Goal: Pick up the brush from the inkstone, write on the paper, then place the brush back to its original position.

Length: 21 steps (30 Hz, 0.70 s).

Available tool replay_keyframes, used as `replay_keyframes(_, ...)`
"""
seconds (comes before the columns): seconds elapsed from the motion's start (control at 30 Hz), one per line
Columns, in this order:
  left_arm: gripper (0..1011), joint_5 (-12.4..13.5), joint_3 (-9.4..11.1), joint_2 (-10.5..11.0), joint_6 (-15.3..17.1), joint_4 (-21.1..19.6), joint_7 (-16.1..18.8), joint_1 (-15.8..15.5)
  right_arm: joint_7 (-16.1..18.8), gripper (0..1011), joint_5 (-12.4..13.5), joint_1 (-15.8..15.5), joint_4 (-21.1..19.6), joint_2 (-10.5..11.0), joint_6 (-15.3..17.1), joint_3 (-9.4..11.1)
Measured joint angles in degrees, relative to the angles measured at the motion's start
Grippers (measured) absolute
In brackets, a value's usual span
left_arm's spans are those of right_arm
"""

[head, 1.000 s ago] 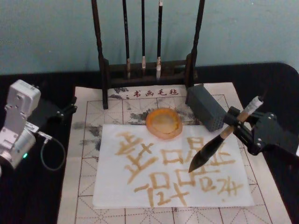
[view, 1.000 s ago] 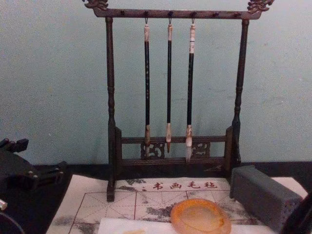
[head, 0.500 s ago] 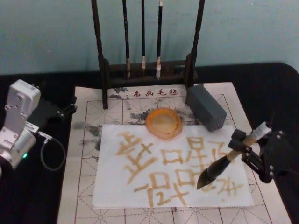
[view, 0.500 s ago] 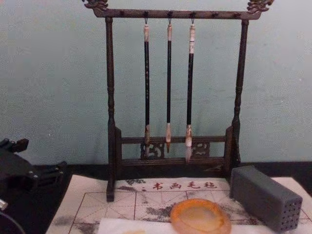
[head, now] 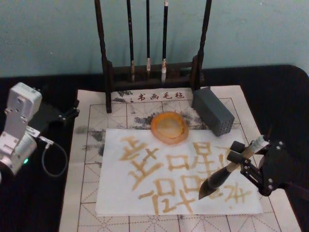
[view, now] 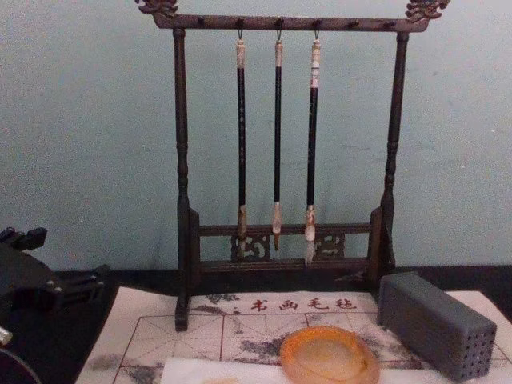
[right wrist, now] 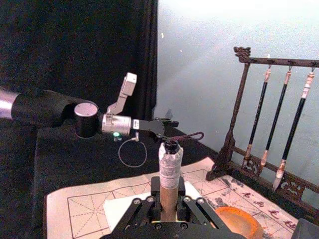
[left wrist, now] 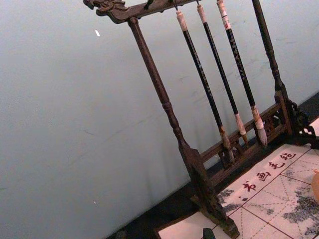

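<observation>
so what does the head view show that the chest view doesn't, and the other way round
Head, not chest: the right gripper shut on the brush, tip at the paper, and the tan characters written there. Chest, not head: the rack's carved top bar, where three thin brushes hang. Both: the inkstone, grey block, felt mat, the paper's far edge and the parked left gripper.

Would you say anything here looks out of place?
Ink blotches stain the felt mat left of the paper and around the inkstone; the grey block sits askew to its grid. The right gripper holds the brush above the paper.
</observation>
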Motion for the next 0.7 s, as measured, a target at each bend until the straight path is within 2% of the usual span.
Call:
replay_keyframes(0.37,1001,0.01,0.0,0.0,0.0,0.0,0.0,0.0,-0.4,179,-2.0,1.21,0.74,-0.48,-0.27,-1.28)
replay_keyframes(0.7,1001,0.0,0.0,0.0,0.0,0.0,0.0,0.0,-0.77,179,-2.73,2.27,1.75,-0.93,-0.09,-2.09)
